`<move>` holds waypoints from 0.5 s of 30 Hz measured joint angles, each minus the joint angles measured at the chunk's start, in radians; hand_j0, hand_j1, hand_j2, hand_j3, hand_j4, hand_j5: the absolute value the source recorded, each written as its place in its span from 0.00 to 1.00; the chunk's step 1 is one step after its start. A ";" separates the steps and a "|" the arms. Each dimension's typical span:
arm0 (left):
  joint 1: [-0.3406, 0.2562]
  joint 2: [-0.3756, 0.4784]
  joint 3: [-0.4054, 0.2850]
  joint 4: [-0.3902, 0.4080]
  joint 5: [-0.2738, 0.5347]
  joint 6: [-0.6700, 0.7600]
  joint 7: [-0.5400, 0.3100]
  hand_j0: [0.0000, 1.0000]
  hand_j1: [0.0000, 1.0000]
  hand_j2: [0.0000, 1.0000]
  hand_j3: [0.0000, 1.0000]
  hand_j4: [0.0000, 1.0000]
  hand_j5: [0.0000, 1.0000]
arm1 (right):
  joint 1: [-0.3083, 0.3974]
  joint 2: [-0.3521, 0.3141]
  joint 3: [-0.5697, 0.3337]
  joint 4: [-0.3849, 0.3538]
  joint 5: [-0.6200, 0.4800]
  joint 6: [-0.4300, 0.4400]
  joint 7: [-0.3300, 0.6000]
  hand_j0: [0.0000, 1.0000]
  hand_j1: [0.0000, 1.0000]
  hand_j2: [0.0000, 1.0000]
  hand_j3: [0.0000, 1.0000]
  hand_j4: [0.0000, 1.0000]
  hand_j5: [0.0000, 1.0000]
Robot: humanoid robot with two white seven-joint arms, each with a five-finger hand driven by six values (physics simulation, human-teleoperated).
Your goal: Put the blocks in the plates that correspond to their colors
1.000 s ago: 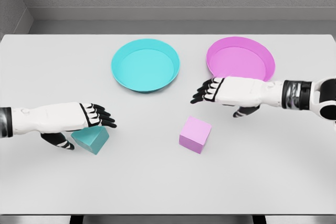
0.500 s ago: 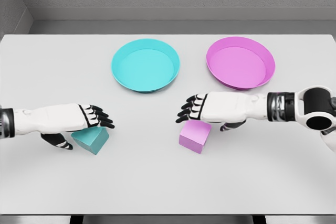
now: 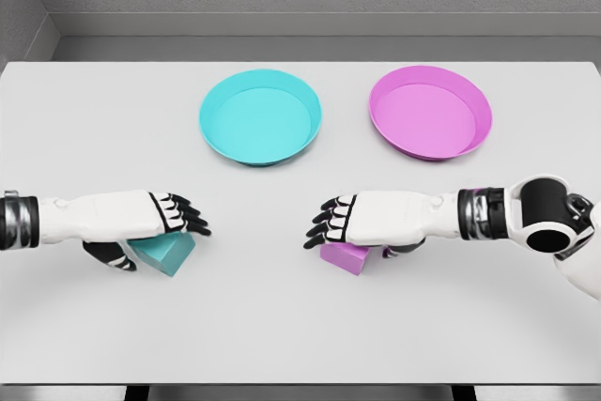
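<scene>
Right hand [image 3: 352, 223] is lying palm-down over the pink block [image 3: 345, 255], fingers stretched out toward the left, thumb tucked under by the block's right side; a real grip on it cannot be told. Left hand [image 3: 150, 221] is covering the teal block [image 3: 167, 253] the same way, fingers extended, thumb low at its left; grip also unclear. Both blocks are sitting on the white table [image 3: 282, 326], near side, well apart, each mostly hidden by its hand, corners turned toward the camera; no clear long axis. Teal plate [image 3: 260, 116] and pink plate [image 3: 430, 112] are sitting side by side at the far side, apart from the hands.
</scene>
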 measured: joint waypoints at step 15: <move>0.000 -0.016 -0.001 0.026 -0.017 0.000 -0.001 0.95 0.95 0.95 0.95 0.95 0.95 | 0.002 0.008 -0.004 0.022 -0.001 0.003 -0.003 0.71 0.71 0.71 0.71 0.71 0.71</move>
